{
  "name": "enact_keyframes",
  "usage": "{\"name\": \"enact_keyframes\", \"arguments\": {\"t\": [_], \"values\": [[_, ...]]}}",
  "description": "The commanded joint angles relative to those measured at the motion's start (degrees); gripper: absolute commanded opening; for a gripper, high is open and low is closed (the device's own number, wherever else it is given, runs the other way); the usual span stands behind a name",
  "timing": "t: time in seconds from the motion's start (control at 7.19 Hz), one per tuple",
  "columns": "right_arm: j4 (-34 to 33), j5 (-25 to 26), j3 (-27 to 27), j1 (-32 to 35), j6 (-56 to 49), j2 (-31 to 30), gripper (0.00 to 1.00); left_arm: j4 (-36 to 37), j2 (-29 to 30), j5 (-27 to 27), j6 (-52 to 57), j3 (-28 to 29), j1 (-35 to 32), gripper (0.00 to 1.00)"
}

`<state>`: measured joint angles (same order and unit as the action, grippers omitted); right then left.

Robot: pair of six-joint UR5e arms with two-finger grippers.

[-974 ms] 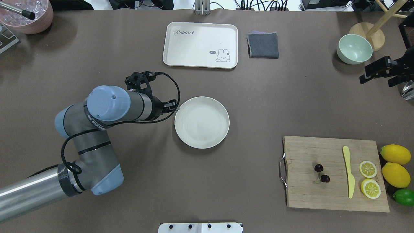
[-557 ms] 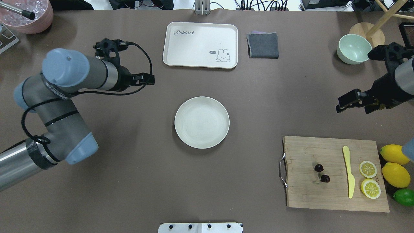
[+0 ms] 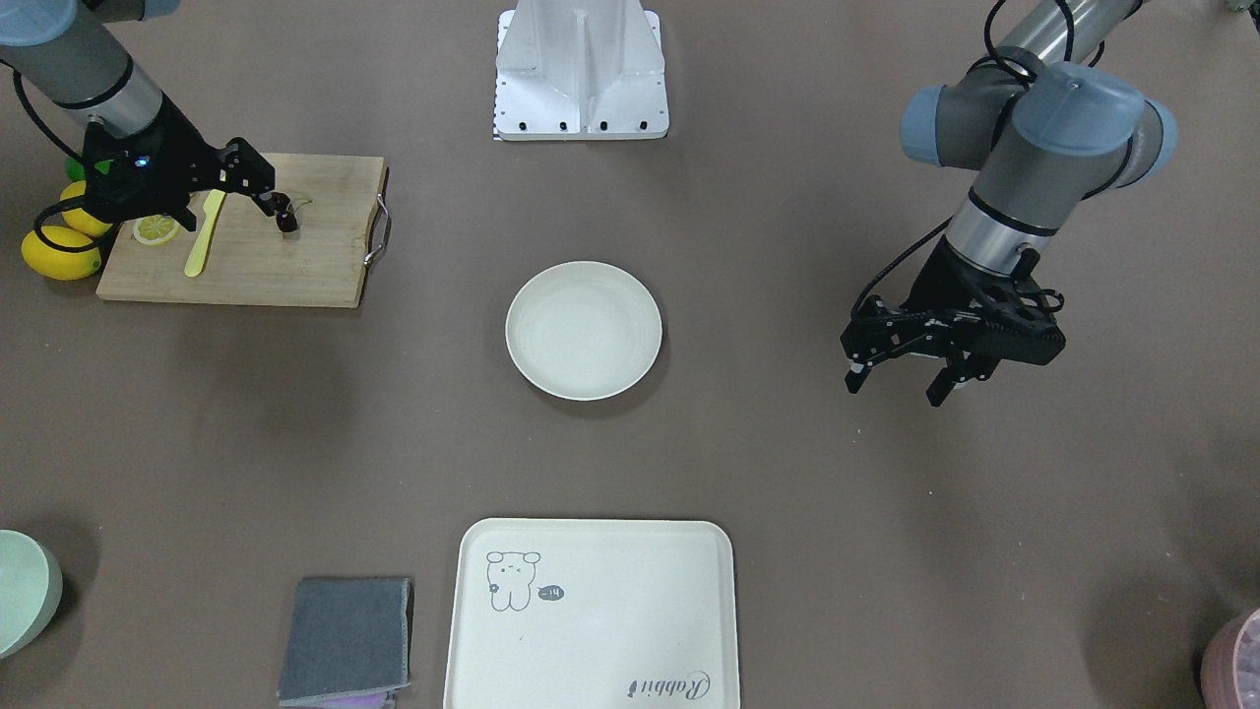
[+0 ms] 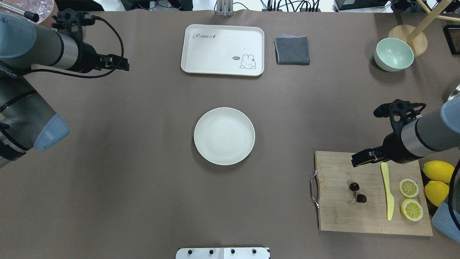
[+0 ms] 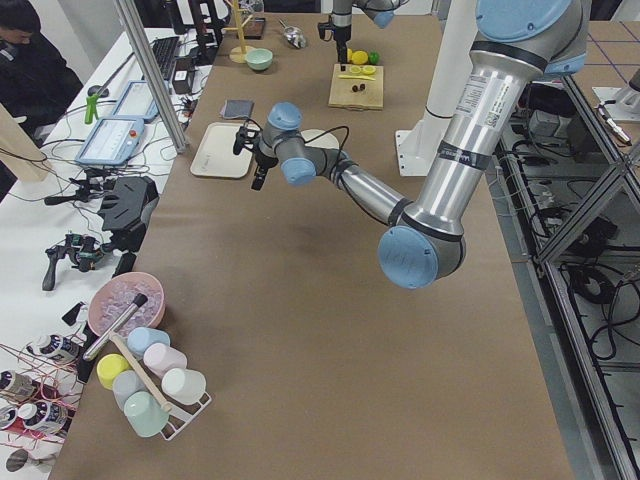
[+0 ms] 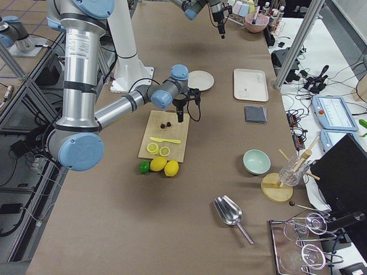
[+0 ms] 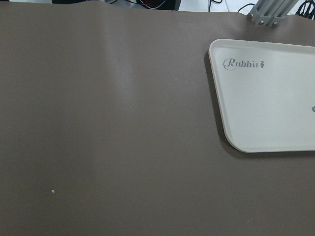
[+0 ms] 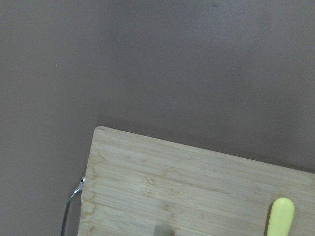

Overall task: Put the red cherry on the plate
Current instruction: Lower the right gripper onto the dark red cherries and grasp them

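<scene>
The red cherry [image 4: 354,186] is a pair of dark cherries with pale stems, lying on the wooden cutting board [image 4: 341,216] at the near right. My right gripper [image 4: 356,161] hovers over the board's far edge, just beyond the cherry, open and holding nothing. In the front-facing view its fingers stand right beside the red cherry [image 3: 286,222]. The cream-white plate [image 4: 224,136] sits bare at the table's centre. My left gripper [image 4: 122,64] hangs open and holds nothing at the far left, well away from the plate [image 3: 583,330].
On the board also lie a yellow knife [image 4: 387,194] and two lemon halves [image 4: 409,187]; whole lemons [image 4: 439,171] sit beside it. A cream tray [image 4: 219,46], a grey cloth [image 4: 292,50] and a green bowl [image 4: 393,54] line the far side.
My left arm has swung away from the plate to the far left. My right arm has come in from the right edge to the board's far edge. The cherry has not moved.
</scene>
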<state>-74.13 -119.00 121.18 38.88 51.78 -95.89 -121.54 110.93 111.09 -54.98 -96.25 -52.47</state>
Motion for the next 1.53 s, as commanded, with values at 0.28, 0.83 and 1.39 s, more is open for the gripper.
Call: {"name": "enact_keyframes", "arguments": {"t": [0.28, 0.83, 1.39], "values": [[14.31, 6.23, -8.57, -8.11, 1.39, -0.87, 1.0, 0.6, -1.33, 0.53, 3.74, 0.72, -1.24, 0.99], [14.72, 6.05, -6.93, -9.16, 1.57, -3.68, 0.9, 0.69, -1.33, 0.53, 3.74, 0.63, -1.24, 0.99], [14.63, 6.49, -6.57, -10.49, 1.66, -3.78, 0.21, 0.6, -1.85, 0.53, 3.74, 0.54, -1.24, 0.99]]}}
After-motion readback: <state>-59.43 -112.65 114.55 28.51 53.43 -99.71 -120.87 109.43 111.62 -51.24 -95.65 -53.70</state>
